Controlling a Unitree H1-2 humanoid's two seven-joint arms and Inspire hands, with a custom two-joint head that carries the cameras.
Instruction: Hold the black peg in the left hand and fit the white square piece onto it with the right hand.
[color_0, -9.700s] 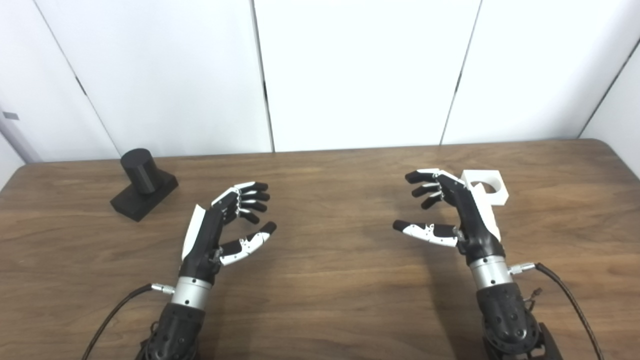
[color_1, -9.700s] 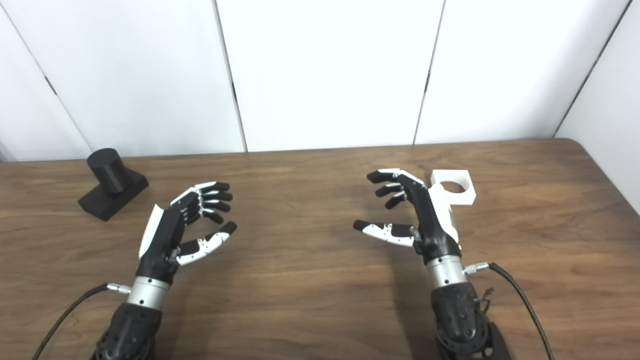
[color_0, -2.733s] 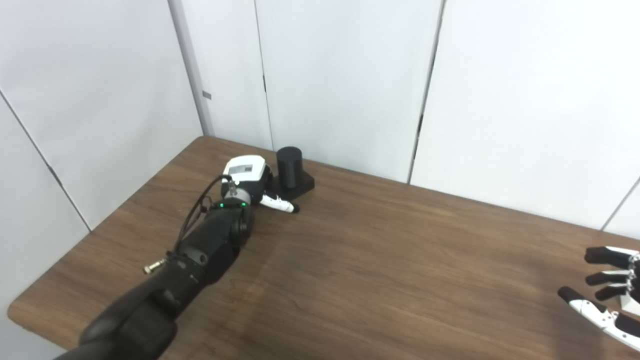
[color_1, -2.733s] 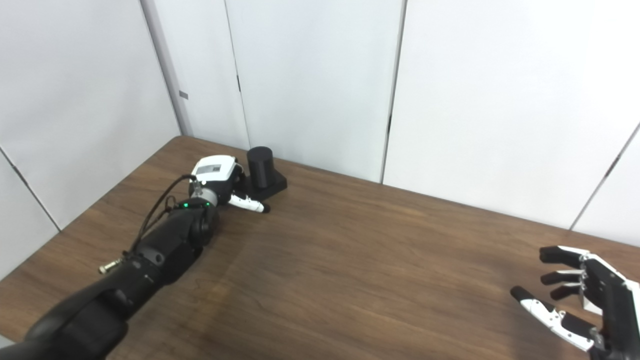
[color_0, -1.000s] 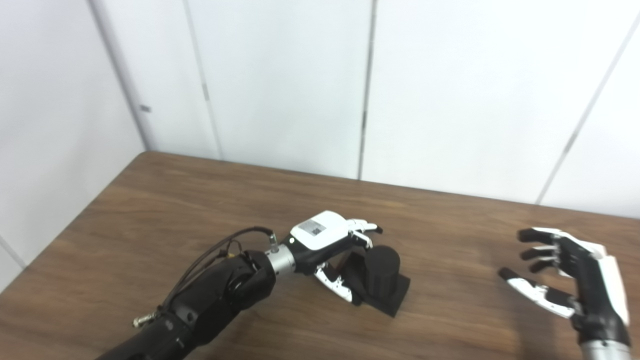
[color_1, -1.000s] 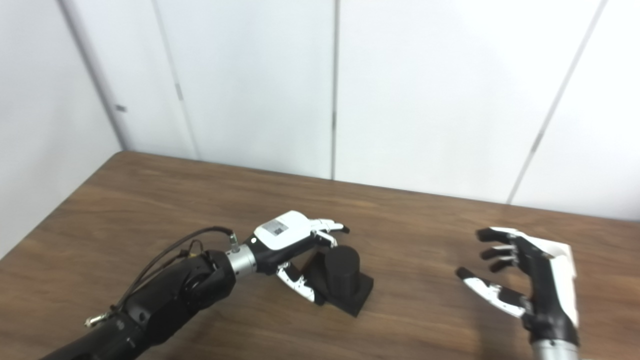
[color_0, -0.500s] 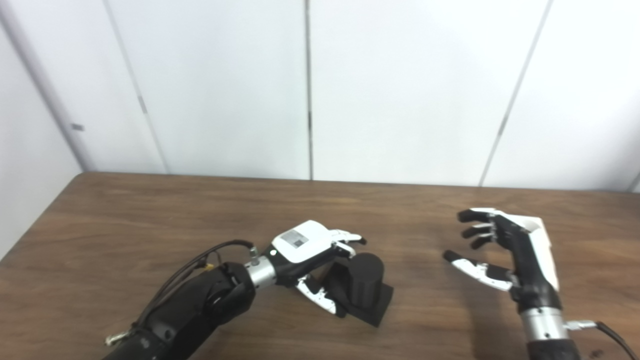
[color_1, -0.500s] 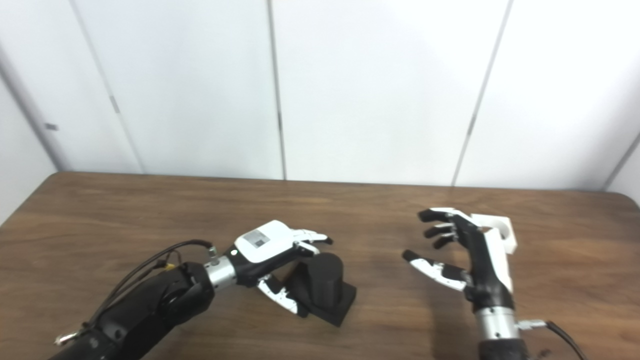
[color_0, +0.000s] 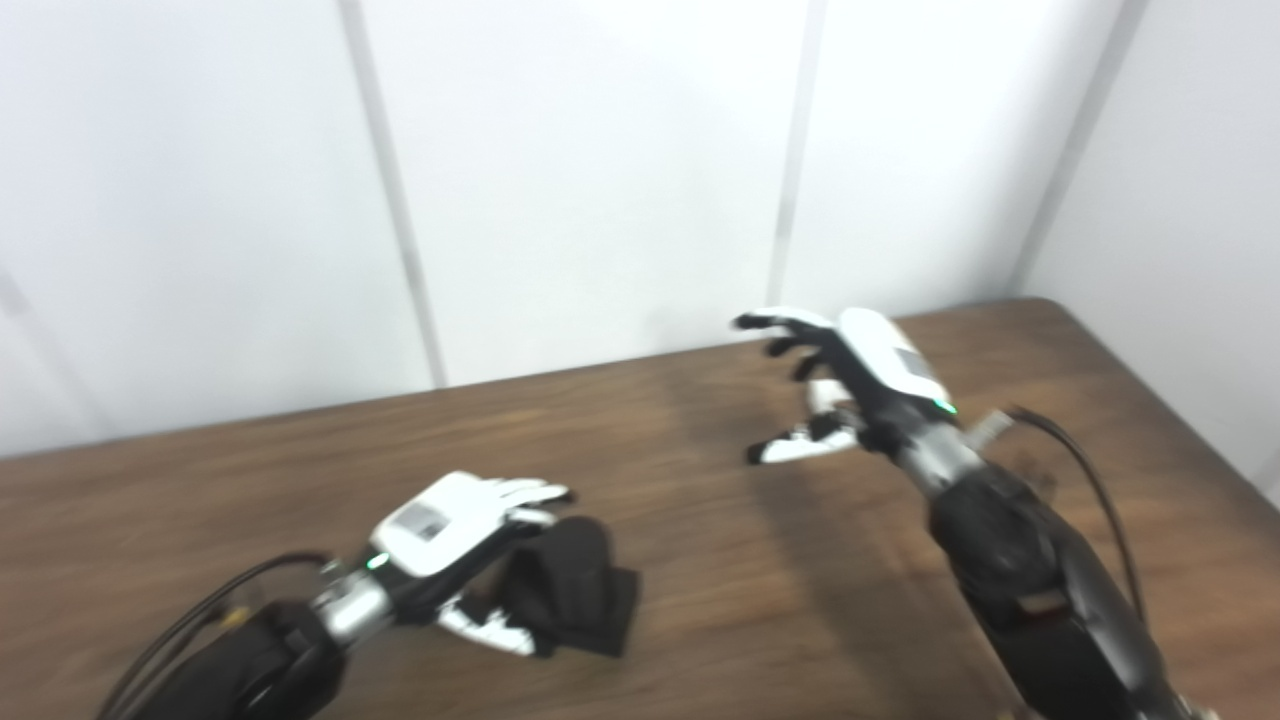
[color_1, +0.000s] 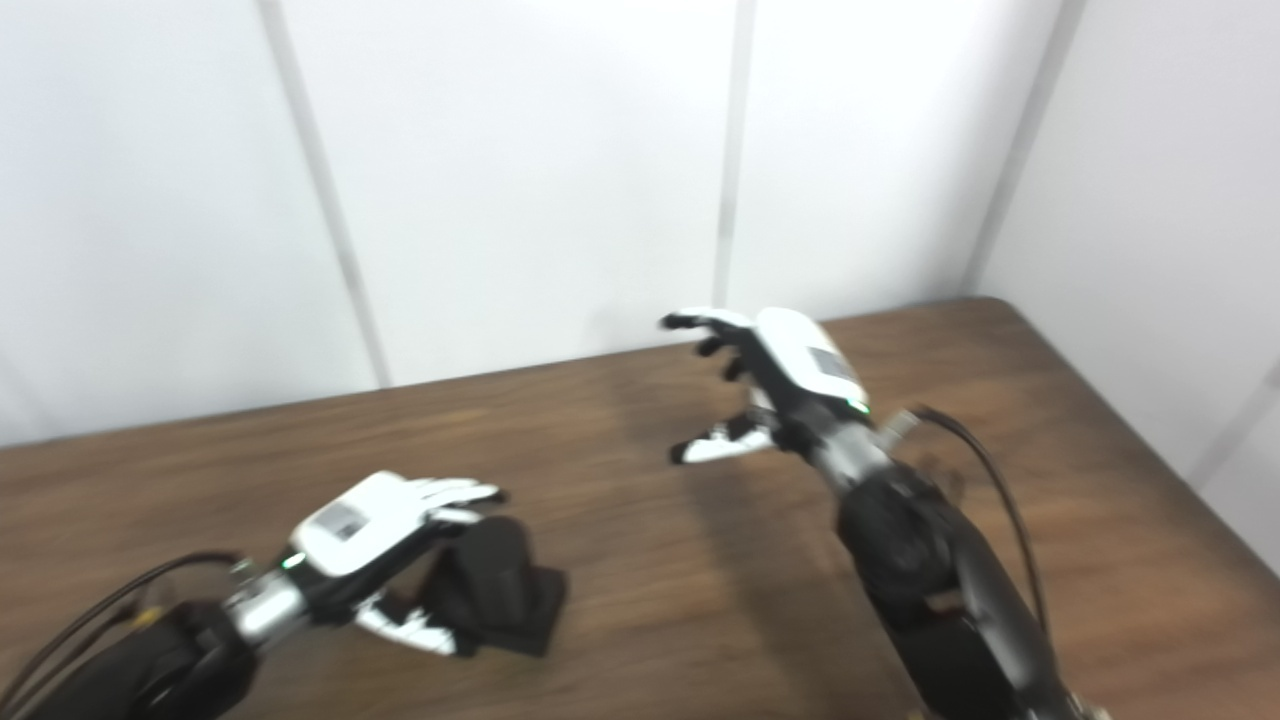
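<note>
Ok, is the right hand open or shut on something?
Open: the right hand has its fingers spread apart above the brown wooden table, nothing visibly between them, though the frames are blurred.

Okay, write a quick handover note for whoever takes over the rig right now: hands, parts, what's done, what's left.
Left hand: shut on the black peg, low over the table.
Right hand: open, holding nothing, reaching toward the table's far right.
White square piece: can't be picked out; the hand covers that spot and the pictures are blurred.
Done: peg is in the left hand.
Left: pick up the white piece with the right hand and fit it onto the peg.
</note>
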